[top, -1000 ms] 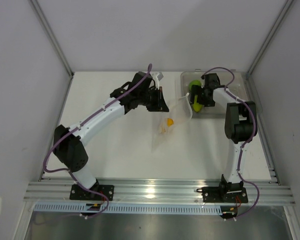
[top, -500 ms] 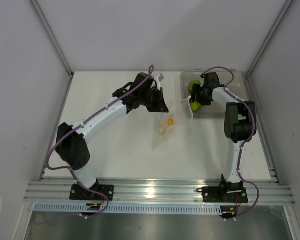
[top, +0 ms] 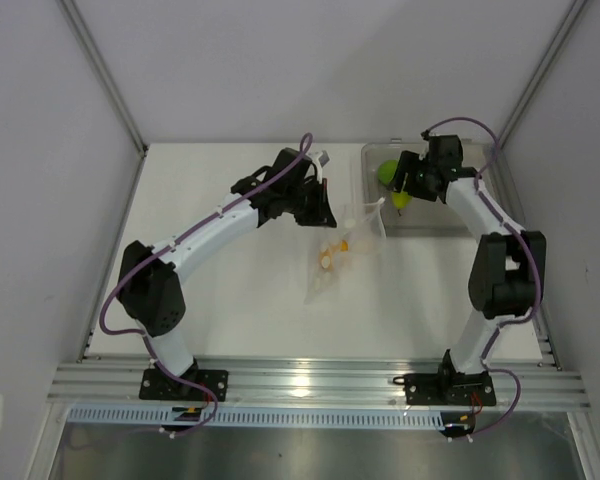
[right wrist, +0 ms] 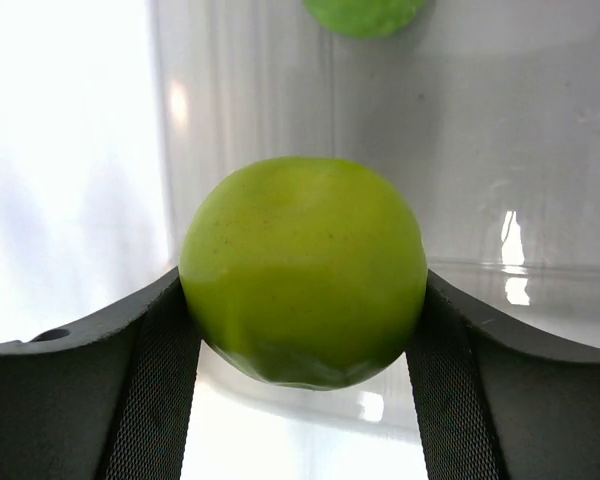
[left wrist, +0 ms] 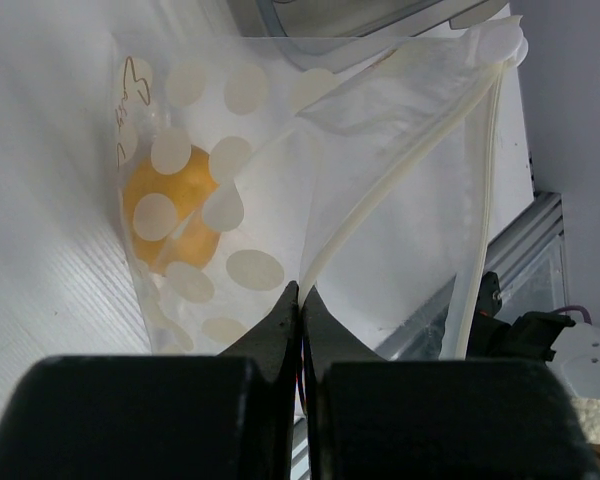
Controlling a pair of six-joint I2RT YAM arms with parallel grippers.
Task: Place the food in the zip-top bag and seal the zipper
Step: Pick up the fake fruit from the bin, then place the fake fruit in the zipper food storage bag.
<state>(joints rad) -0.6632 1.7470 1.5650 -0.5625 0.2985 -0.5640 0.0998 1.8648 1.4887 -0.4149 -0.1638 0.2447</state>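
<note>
A white table [top: 240,310] is enclosed by pale grey panels: a back wall [top: 310,60], a left wall [top: 40,200] and a right wall [top: 580,220]. Metal struts [top: 105,75] are seen at the rear corners. The near edge is bounded by an aluminium rail [top: 310,380], on which light is reflected. A grey surface [top: 310,450] is noted below.

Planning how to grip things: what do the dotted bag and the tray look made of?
Zip-top bag: thin soft clear plastic film, glossy; it creases, and the orange fruit shows through. Tray: probably rigid clear plastic; straight walls, sharp glare.
</note>
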